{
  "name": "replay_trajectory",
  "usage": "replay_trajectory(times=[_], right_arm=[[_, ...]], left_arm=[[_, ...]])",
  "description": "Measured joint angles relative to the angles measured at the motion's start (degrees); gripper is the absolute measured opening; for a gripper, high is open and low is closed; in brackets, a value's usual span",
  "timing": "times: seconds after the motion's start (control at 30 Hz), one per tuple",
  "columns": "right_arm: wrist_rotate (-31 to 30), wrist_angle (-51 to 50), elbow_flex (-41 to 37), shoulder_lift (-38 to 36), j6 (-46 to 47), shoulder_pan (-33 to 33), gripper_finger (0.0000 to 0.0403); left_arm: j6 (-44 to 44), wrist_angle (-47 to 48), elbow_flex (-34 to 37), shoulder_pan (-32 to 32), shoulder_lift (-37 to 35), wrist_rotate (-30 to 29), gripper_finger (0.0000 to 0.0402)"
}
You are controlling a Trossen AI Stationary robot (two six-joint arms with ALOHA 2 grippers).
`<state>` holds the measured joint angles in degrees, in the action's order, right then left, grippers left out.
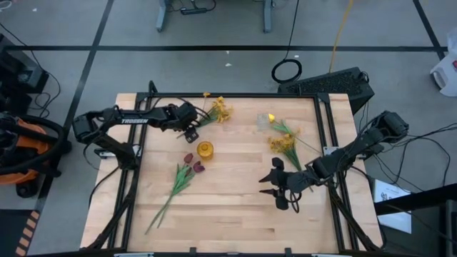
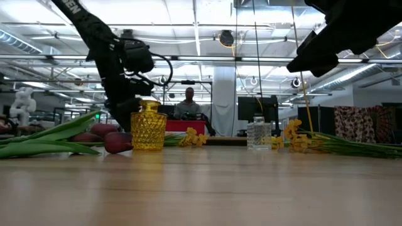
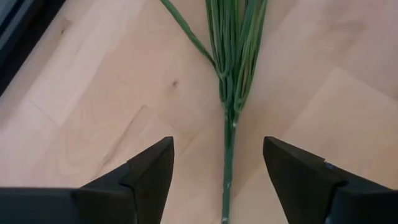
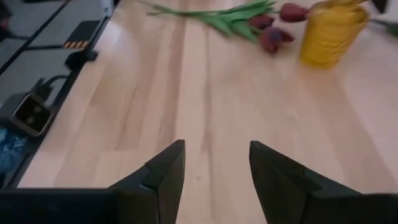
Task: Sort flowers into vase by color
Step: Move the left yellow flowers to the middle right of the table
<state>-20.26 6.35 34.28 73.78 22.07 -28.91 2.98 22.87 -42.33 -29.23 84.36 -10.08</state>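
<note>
A spray of small yellow blossoms lies near the table's far edge, its green stem running toward my left gripper. That gripper is open, with one finger on either side of the stem and touching nothing. Three dark red tulips lie by a yellow glass vase. A yellow tulip lies at a clear glass vase. More yellow sprays lie to the right. My right gripper hovers open over bare wood, toward the near right.
The red tulips' long stems stretch toward the near left corner. A black frame borders the table. In the low view the yellow vase and the clear vase stand upright. A person sits far behind the table.
</note>
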Motion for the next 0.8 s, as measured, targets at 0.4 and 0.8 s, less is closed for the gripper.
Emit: replay_trajectory(times=[0.4, 0.8], right_arm=[[-5.26, 5.62, 0.0, 0.19, 2.4, -0.49, 0.0171], [-5.77, 7.21, 0.0, 0.19, 2.44, -0.47, 0.0171]], left_arm=[[-2.42, -14.97, 9.04, 0.15, 0.55, -1.08, 0.0213], [-2.05, -23.78, 13.97, 0.24, 4.05, -0.61, 0.0118]])
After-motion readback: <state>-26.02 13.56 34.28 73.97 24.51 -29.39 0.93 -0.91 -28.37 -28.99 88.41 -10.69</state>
